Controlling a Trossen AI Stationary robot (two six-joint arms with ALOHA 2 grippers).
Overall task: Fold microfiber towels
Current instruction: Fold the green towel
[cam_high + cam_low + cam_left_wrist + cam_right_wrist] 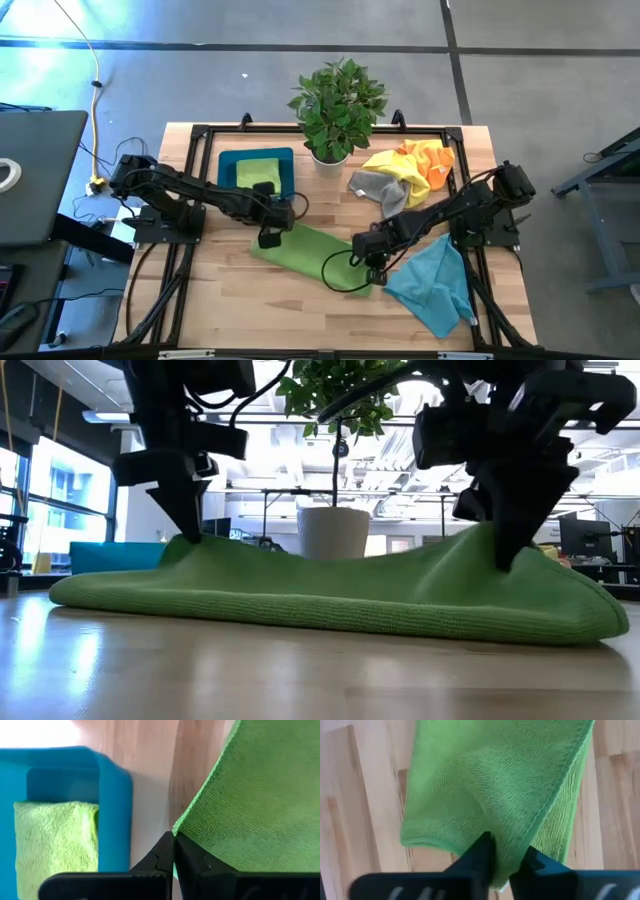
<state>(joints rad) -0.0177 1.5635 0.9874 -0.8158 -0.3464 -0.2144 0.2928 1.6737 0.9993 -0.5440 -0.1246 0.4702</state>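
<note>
Basically a limp, light, grabby cloth — lime green towel [310, 255] lying mid-table, already doubled over, between the blue tray [228, 165] and the teal towel [435, 285]. Left gripper [173, 851] pinched tight on one corner by the tray. Right gripper [506, 857] nipping the layered edge at the opposite end, jaws narrow with fabric between. Probably best grabbed at corners or hems — will sag and drape anywhere else.

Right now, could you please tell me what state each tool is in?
Left tool: shut on a corner of the lime green towel.
Right tool: pinching the same towel's edge, slightly parted around the fabric.
</note>
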